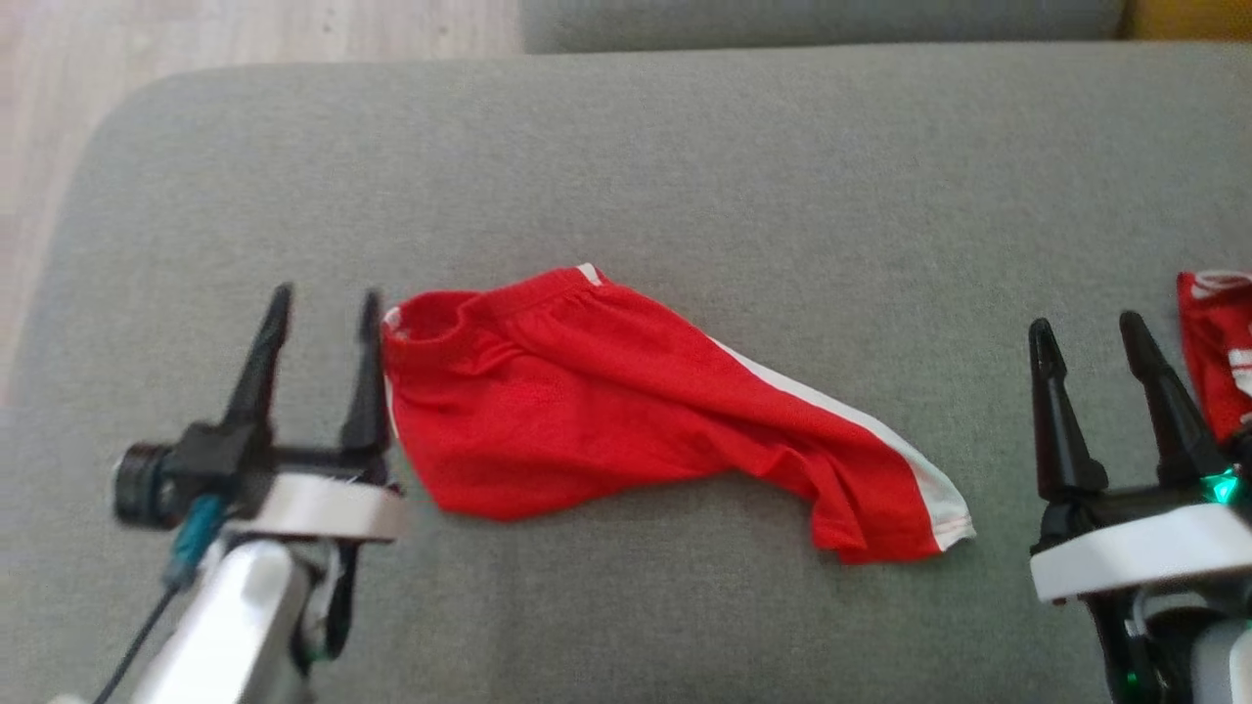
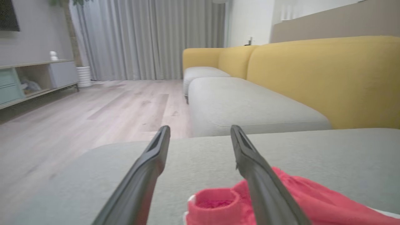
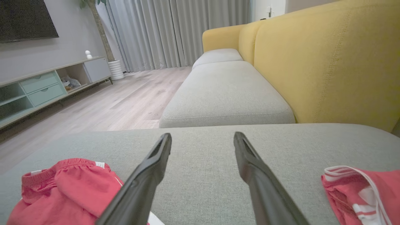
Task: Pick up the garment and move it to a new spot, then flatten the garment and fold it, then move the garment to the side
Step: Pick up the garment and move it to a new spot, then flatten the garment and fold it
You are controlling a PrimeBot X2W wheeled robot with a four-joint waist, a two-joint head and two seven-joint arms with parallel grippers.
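Head view: I see my left gripper (image 1: 326, 293) wide and empty, the red garment (image 1: 626, 391) just right of it; my right gripper (image 1: 1084, 323), equally wide, holds nothing.

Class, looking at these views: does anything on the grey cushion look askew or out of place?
The red shorts lie crumpled and slanted, not flat. A second red garment sits apart, just beside the right hand.

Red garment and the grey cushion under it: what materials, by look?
Red garment: thin, soft knit, probably polyester sportswear; faint sheen, limp creases, gathered elastic waistband, white side stripe. Grey cushion: matte woven upholstery, fine visible weave; fibre can't be told.
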